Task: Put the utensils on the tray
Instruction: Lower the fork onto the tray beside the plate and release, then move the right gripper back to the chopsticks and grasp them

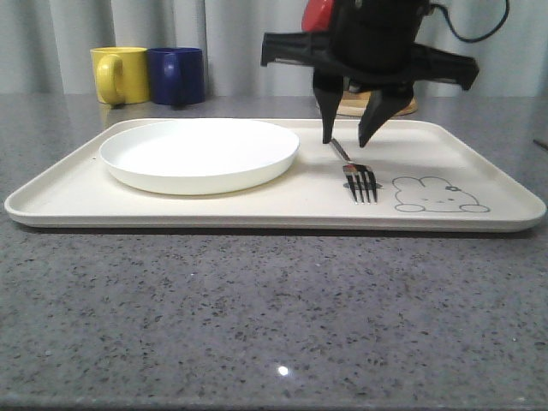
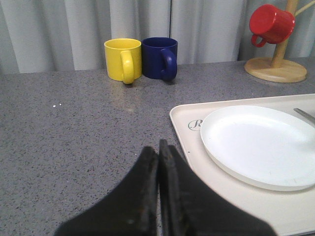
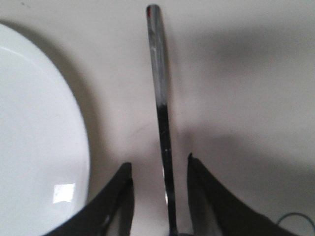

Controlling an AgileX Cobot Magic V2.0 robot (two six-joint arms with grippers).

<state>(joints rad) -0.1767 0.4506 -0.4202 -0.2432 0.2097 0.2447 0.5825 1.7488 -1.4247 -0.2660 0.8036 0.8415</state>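
Observation:
A steel fork (image 1: pixel 359 177) lies on the cream tray (image 1: pixel 257 210), tines toward the front, beside the bunny drawing. My right gripper (image 1: pixel 346 139) hangs open just over the fork's handle (image 3: pixel 161 113), one finger on each side, not touching it. A white plate (image 1: pixel 199 153) rests on the tray's left half, and its edge (image 3: pixel 39 128) shows beside the handle. My left gripper (image 2: pixel 158 147) is shut with nothing in it, well above the counter just off the tray's rim (image 2: pixel 178 129) near the plate (image 2: pixel 261 142).
A yellow mug (image 1: pixel 120 74) and a blue mug (image 1: pixel 177 75) stand behind the tray at the back left. A red mug (image 2: pixel 270 23) hangs on a wooden stand (image 2: pixel 275 69) behind the tray. Grey counter (image 1: pixel 257 317) lies open in front.

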